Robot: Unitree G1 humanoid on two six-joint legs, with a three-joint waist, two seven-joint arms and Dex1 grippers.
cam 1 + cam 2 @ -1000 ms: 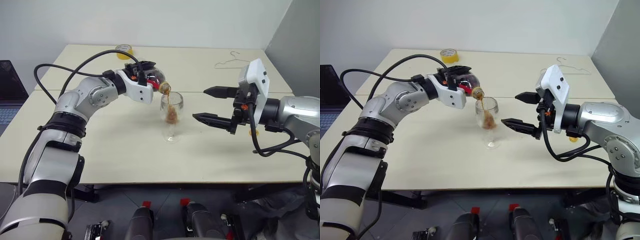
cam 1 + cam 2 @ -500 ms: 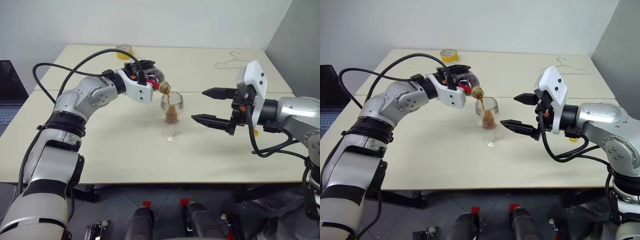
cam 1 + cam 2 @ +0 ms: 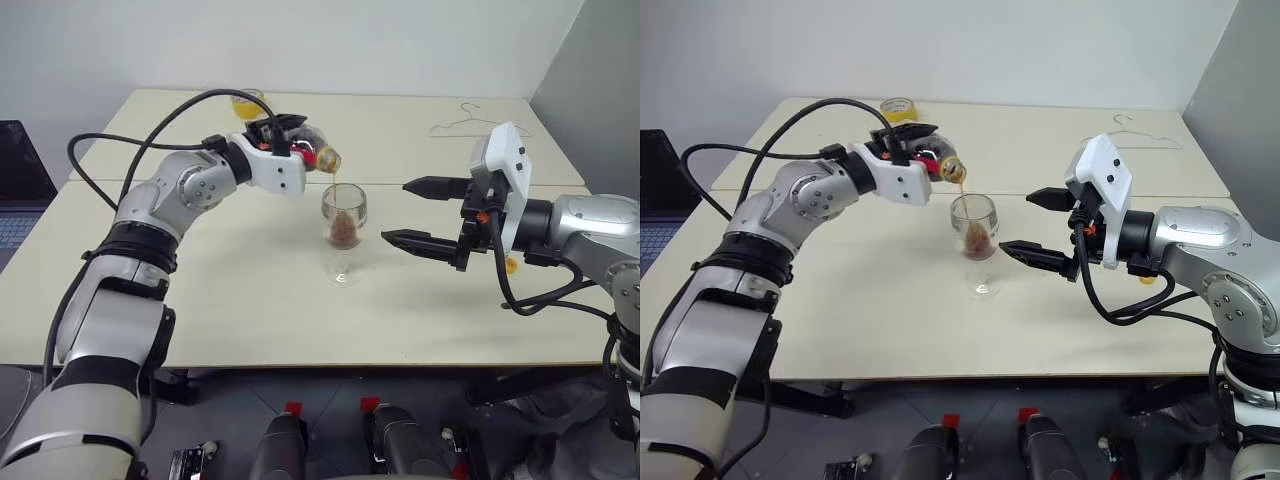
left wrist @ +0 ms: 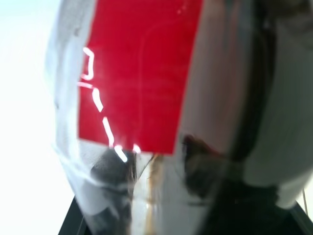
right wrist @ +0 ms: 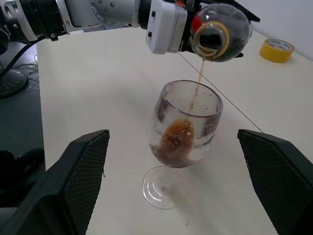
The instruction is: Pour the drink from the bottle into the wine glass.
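Bottle mouth above the glass, drink running in

The left gripper (image 3: pixel 290 135) is clenched on the tipped bottle (image 5: pixel 221 30), its mouth just over the wine glass (image 5: pixel 183 132) and past its fingers; the right gripper (image 3: pixel 425 212) waits released beside the glass; drink (image 5: pixel 177 139) fills the bowl's bottom

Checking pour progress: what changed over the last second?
The left hand, shut on the bottle, lifted it a little above the wine glass and tipped it back slightly, so the drink now falls as a longer thin stream. The level in the glass rose slightly. The open right hand stayed beside the glass, not touching it; the glass, yellow tape roll and hanger kept their places.
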